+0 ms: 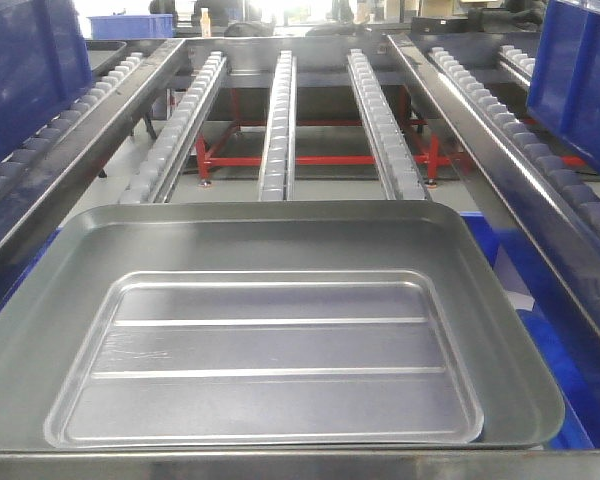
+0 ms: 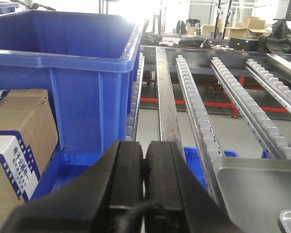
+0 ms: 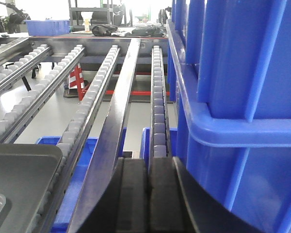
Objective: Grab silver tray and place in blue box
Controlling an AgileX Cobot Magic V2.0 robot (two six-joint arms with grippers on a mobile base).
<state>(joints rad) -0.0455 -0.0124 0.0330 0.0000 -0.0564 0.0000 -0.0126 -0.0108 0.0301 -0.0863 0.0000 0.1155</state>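
The shallow rectangular light-silver metal tray (image 1: 270, 360) has a bright, brushed sheen, its two ridges catching white glare and faint scuffs showing on the left of its base. The larger dark-grey metal tray (image 1: 130, 250) beneath it looks matt and smooth, with only a soft gleam along its rim. The long conveyor rails (image 1: 278, 120) are dull bare metal carrying pale-grey rollers that look like plastic, over a glossy red-painted frame (image 1: 310, 160). The deep bright-blue ribbed plastic crate (image 2: 63, 73) is smooth and semi-glossy, as are the stacked blue plastic crates (image 3: 242, 97). The brown cardboard carton (image 2: 19, 121) is matt, with a printed white-and-blue label. The left gripper (image 2: 144, 170) and the right gripper (image 3: 149, 189) have matt black pads.
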